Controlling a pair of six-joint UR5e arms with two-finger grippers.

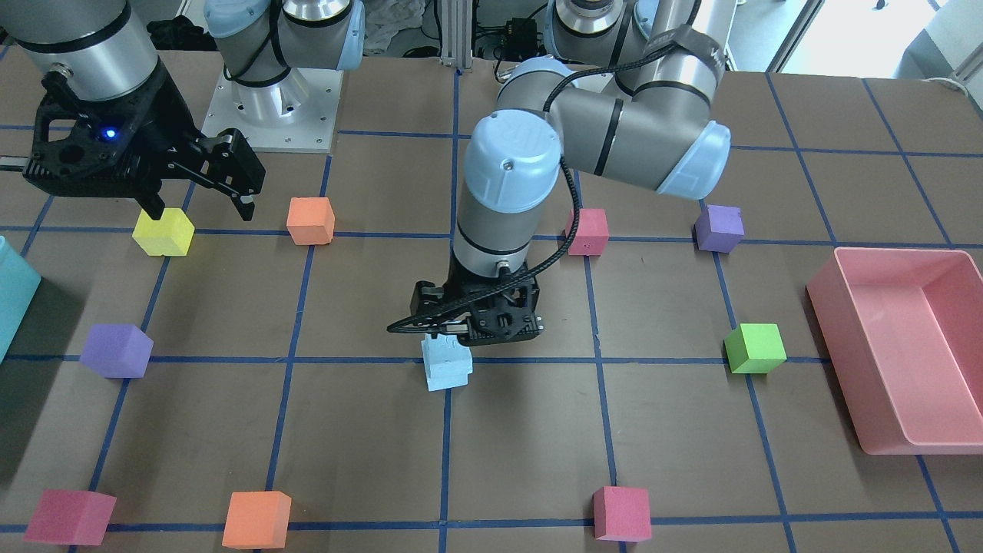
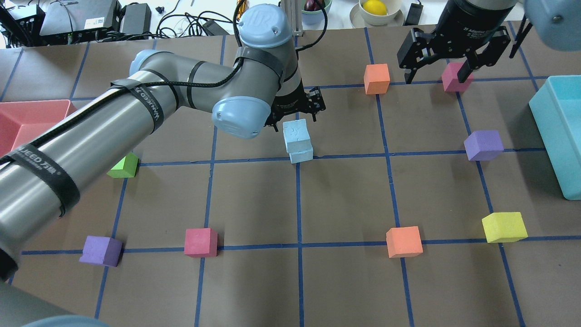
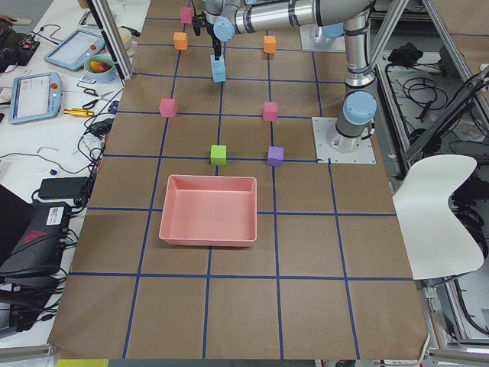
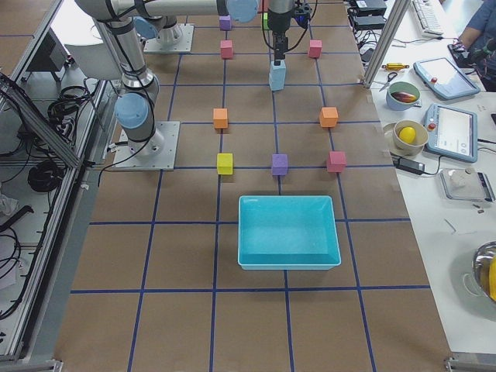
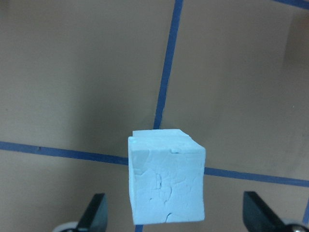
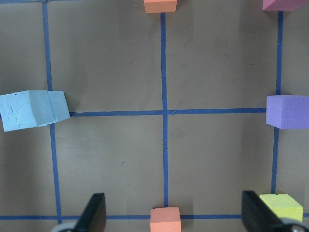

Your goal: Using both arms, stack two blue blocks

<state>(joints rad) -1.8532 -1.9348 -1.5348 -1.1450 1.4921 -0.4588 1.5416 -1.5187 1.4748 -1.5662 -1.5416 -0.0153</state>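
Note:
Two pale blue blocks stand stacked near the table's middle on a blue tape line, the upper block point(image 2: 296, 134) turned slightly on the lower block point(image 2: 301, 156). The stack also shows in the front view point(image 1: 447, 367) and the right wrist view point(image 6: 34, 110). My left gripper point(image 2: 294, 116) is open right over the stack. In the left wrist view the upper block point(image 5: 166, 181) sits between the wide-apart fingers point(image 5: 94, 212), touching neither. My right gripper point(image 2: 435, 68) is open and empty, raised over the far right of the table, with orange and yellow cubes below it.
A pink bin point(image 1: 902, 346) stands at my left end of the table, a teal bin point(image 2: 560, 131) at my right end. Orange point(image 2: 376, 78), purple point(image 2: 484, 145), yellow point(image 2: 504, 227), pink point(image 2: 200, 242) and green point(image 2: 123, 165) cubes ring the stack.

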